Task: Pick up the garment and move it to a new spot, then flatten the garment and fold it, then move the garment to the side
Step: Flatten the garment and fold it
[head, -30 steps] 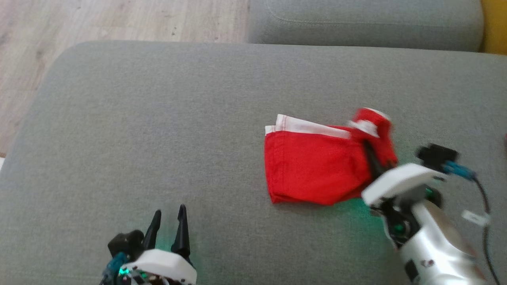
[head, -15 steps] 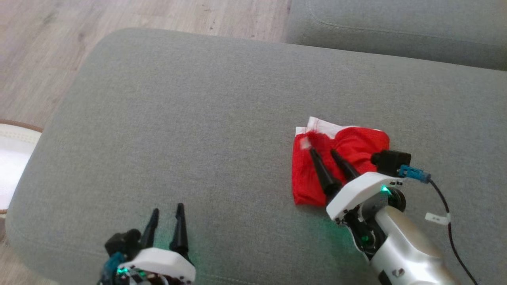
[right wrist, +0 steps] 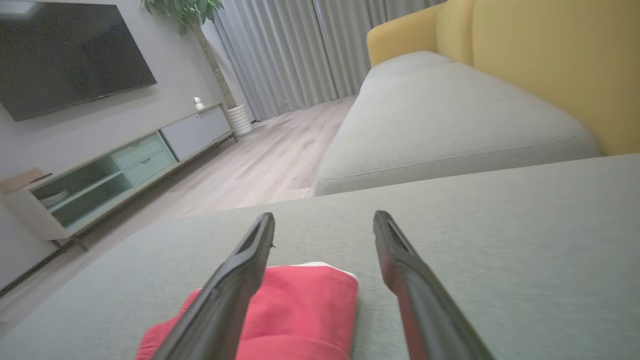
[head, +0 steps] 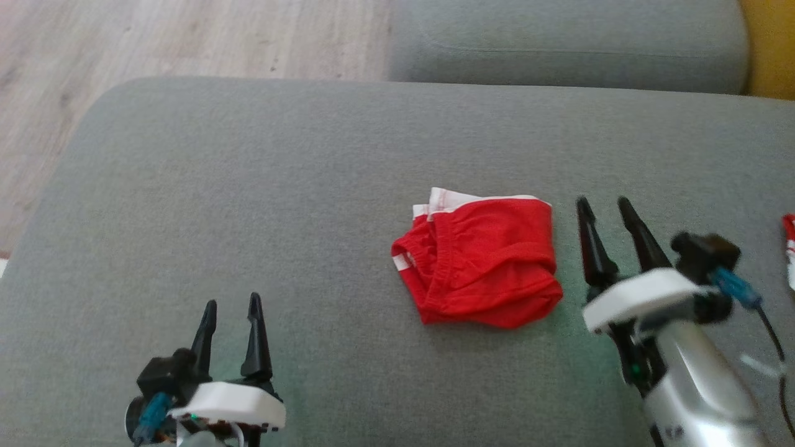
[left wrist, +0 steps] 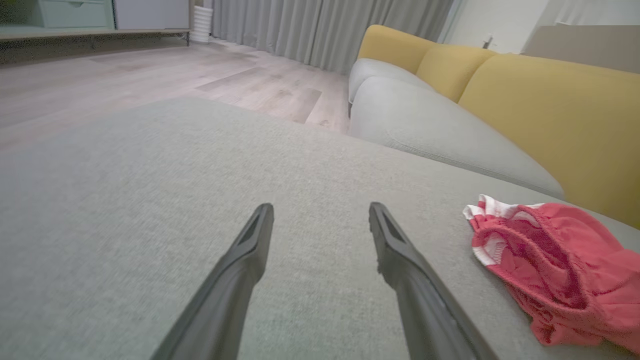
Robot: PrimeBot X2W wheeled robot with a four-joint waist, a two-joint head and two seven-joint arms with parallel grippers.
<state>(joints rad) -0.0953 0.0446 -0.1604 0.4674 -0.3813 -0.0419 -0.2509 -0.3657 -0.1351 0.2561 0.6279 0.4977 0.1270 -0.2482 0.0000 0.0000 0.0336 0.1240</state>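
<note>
Found right gripper [head: 601,202] spread wide and empty, just beside the garment [head: 481,257], clear of its right edge. Found left gripper [head: 232,301] equally wide, holding nothing, well apart toward the near left. Noted the garment lying bunched, white trim at its far edge, on the grey sofa cushion [head: 248,186].

The garment [head: 481,261] lies on the cushion [head: 248,186], right tool [head: 602,203] near at its 3 o'clock, left tool [head: 232,301] well apart between 8 and 9 o'clock
</note>
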